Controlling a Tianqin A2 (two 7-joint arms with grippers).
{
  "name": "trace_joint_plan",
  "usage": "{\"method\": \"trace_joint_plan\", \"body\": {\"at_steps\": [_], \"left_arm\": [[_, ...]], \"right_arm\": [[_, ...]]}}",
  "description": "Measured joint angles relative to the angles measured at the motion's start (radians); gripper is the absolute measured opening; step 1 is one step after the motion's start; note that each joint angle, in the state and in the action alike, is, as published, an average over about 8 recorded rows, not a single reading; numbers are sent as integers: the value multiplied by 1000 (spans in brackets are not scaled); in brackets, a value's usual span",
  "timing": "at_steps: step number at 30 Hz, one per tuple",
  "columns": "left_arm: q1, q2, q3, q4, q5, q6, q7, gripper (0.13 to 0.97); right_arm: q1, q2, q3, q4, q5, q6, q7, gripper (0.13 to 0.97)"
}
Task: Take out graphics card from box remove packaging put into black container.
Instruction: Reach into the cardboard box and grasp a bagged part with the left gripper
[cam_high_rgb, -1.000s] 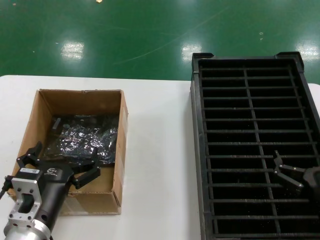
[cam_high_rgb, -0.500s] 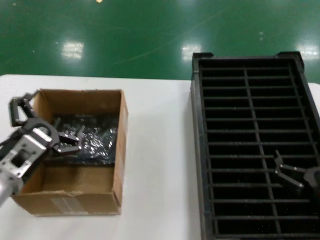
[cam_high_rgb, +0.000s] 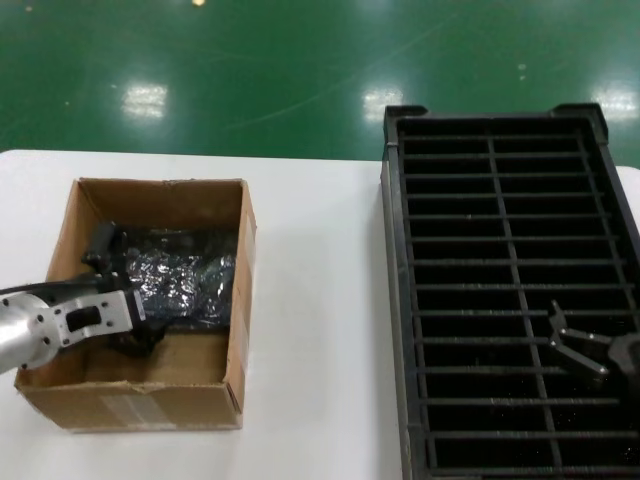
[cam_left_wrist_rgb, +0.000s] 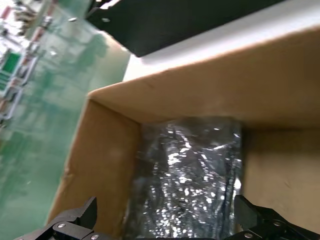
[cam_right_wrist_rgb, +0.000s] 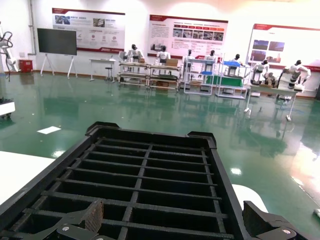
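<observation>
The worktop (cam_high_rgb: 320, 300) is white and smooth, with a straight far edge. Beyond it lies a glossy green floor (cam_high_rgb: 300, 70) marked with thin pale lines and bright reflections of overhead lights. The far wall (cam_right_wrist_rgb: 140, 15) is white and carries large printed posters (cam_right_wrist_rgb: 187, 32) and a dark display screen (cam_right_wrist_rgb: 57, 41). Workbenches (cam_right_wrist_rgb: 150, 75) stand along that wall.

The box (cam_high_rgb: 236, 300) is brown corrugated cardboard with a dull, matt face, and a strip of clear glossy tape (cam_high_rgb: 128, 409) runs across its near wall. Inside it the packaging (cam_left_wrist_rgb: 187, 175) is crinkled plastic film, dark grey-silver and shiny with many small glints. The black container (cam_high_rgb: 507, 300) looks like hard matt black plastic, the worktop (cam_high_rgb: 320, 330) is smooth and white, and the left gripper (cam_high_rgb: 122, 297) has black fingers on a brushed silver metal wrist.
</observation>
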Motion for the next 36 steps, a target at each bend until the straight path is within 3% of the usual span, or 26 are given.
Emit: {"method": "trace_joint_plan", "body": {"at_steps": [5, 10, 16, 25, 36], "left_arm": [[-35, -1, 35, 28, 46, 34, 38, 958], [-40, 3, 48, 36, 77, 26, 73, 933], [-25, 10, 43, 43, 76, 11, 102, 892], [-3, 26, 25, 65, 42, -25, 188, 759], [8, 35, 9, 73, 15, -49, 255, 510]], "right_arm": [[0, 0, 0, 0, 0, 0, 0, 966], [0, 0, 0, 0, 0, 0, 0, 966], [0, 0, 0, 0, 0, 0, 0, 966], [0, 0, 0, 0, 0, 0, 0, 966], [0, 0, 0, 0, 0, 0, 0, 966]]}}
